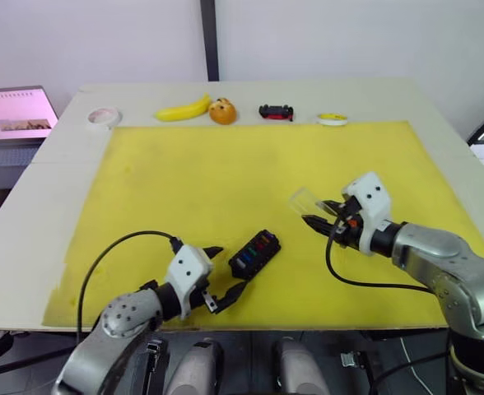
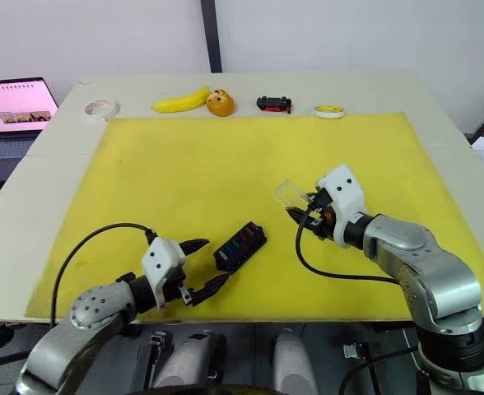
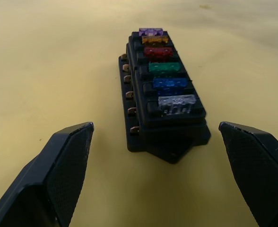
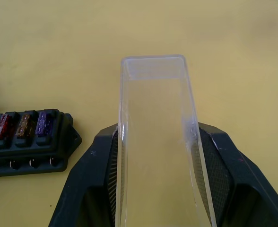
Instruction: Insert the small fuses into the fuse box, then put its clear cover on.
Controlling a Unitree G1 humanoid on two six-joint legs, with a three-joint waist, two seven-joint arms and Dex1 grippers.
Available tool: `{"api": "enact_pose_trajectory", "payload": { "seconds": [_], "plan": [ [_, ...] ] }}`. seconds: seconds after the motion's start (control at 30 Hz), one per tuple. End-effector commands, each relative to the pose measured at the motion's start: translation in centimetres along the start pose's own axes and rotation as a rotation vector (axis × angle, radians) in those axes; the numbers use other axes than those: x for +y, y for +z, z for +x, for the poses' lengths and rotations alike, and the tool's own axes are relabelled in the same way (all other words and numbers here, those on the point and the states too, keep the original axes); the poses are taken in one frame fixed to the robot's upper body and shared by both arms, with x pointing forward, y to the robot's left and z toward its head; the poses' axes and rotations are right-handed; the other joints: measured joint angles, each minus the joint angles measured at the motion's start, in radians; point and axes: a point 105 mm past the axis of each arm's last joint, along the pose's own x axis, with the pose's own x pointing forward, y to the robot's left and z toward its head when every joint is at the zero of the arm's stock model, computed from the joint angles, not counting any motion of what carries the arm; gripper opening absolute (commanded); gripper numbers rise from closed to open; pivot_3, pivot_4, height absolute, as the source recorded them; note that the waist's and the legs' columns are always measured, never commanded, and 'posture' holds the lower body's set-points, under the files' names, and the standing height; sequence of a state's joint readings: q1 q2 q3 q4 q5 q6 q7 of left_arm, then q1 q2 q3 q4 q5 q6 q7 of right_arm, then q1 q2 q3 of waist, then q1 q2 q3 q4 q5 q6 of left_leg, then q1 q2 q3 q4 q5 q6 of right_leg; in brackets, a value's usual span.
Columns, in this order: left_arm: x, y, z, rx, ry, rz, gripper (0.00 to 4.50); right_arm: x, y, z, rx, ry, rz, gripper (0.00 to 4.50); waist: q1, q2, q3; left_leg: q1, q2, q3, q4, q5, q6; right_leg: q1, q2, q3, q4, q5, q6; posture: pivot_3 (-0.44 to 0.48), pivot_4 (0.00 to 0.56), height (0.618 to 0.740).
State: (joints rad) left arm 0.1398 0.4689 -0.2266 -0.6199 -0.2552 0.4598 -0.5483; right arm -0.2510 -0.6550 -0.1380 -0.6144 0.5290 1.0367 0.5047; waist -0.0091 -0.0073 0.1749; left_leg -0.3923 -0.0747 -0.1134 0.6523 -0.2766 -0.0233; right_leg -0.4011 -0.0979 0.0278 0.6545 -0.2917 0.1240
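Observation:
The black fuse box [image 1: 254,252] lies on the yellow mat [image 1: 225,173] near its front edge. Several small fuses [image 3: 163,69] stand in its slots in a row: purple, orange, red, green, blue and grey. My left gripper [image 1: 223,276] is open just in front of the box's pointed end tab, with its fingers [image 3: 63,165] on either side of the box's line and not touching it. My right gripper [image 1: 320,214] is shut on the clear cover [image 4: 157,142], which it holds above the mat to the right of the box.
Along the table's far edge sit a roll of tape [image 1: 104,117], a banana [image 1: 182,109], an orange [image 1: 222,111], a black-and-red toy car [image 1: 276,111] and a small yellow-and-white disc [image 1: 333,119]. A laptop [image 1: 16,115] stands off the table's left side.

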Motion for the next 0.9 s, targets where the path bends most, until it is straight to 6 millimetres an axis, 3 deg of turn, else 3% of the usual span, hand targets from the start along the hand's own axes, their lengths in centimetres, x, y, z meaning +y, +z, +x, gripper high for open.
{"api": "enact_pose_trajectory", "payload": {
  "seconds": [0.03, 0.53, 0.63, 0.7, 0.9],
  "plan": [
    [-0.2, 0.2, 0.8, -0.016, -0.009, 0.03, 4.5, -0.2, 1.3, -0.7, -0.044, -0.026, -0.033, 1.72, -0.001, 0.0, 0.0, 0.0, 0.0, 0.0, 0.0, 0.0, 0.0, 0.0, 0.0, 0.0, 0.0, 0.0, 0.0, 0.0, 0.15, 0.74],
    [-0.3, -1.3, 2.8, 0.025, -0.015, 0.023, 4.5, -0.1, 1.0, -1.3, -0.04, -0.057, -0.011, 1.72, 0.006, 0.0, 0.0, 0.0, 0.0, 0.0, 0.0, 0.0, 0.0, 0.001, 0.0, 0.0, -0.001, 0.0, 0.0, 0.0, 0.15, 0.74],
    [-0.3, -1.1, 3.1, 0.016, -0.053, 0.043, 3.59, -0.1, 1.0, -1.5, -0.038, -0.058, -0.014, 1.72, 0.015, 0.001, 0.0, 0.001, 0.0, 0.0, 0.0, 0.0, 0.0, 0.002, 0.0, 0.0, -0.001, 0.0, 0.0, 0.0, 0.15, 0.74],
    [-0.2, -0.5, 3.4, 0.0, -0.101, 0.056, 2.63, -0.2, 1.1, -1.8, -0.04, -0.056, -0.024, 1.72, 0.02, 0.001, 0.0, 0.001, 0.0, 0.0, 0.0, 0.0, 0.0, 0.002, 0.0, -0.001, -0.002, 0.0, 0.0, 0.0, 0.15, 0.74],
    [1.3, 1.3, 3.6, 0.005, -0.348, 0.142, 2.55, 1.6, 2.6, -3.3, -0.085, 0.151, -0.103, 1.72, 0.021, 0.001, 0.0, 0.001, 0.0, -0.001, 0.0, 0.0, 0.0, 0.003, 0.0, -0.002, -0.003, 0.0, 0.0, 0.0, 0.15, 0.74]
  ]
}}
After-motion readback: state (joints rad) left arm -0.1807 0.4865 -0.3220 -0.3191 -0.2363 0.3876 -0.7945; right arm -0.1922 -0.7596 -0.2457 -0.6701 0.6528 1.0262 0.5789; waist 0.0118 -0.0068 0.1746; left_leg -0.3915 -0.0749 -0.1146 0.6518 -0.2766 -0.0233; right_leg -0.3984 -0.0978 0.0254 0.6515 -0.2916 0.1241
